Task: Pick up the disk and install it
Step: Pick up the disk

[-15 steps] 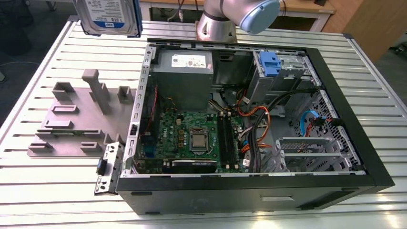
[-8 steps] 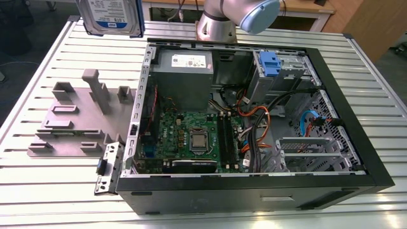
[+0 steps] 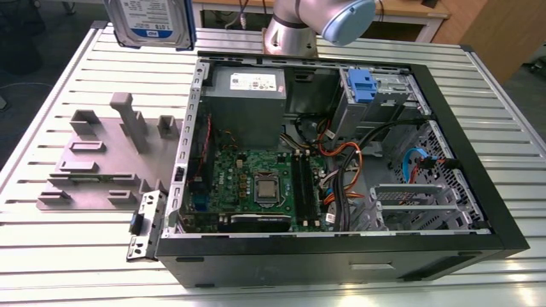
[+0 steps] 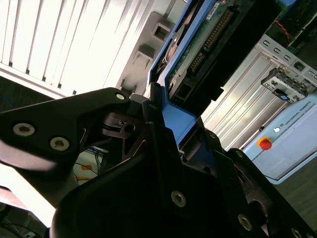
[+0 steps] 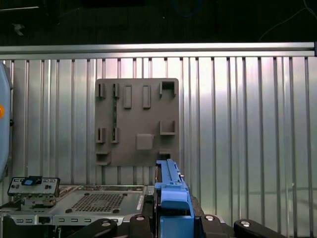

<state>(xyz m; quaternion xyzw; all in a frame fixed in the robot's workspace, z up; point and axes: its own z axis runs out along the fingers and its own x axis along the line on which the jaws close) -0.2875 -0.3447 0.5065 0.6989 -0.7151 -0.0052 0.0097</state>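
Note:
The disk hangs in the air above the table's far corner on the exterior view's left, with its silver face and blue-and-white label showing inside a blue carrier. In the second wrist view the disk shows its green circuit side. My gripper is shut on the carrier's blue end, black fingers on either side. In the first wrist view the carrier's blue edge stands upright in my gripper.
An open black computer case lies on the slatted metal table. Inside are a motherboard, cables, a grey power supply and a drive bay with a blue latch. A grey fixture plate lies beside the case. The arm's base stands behind.

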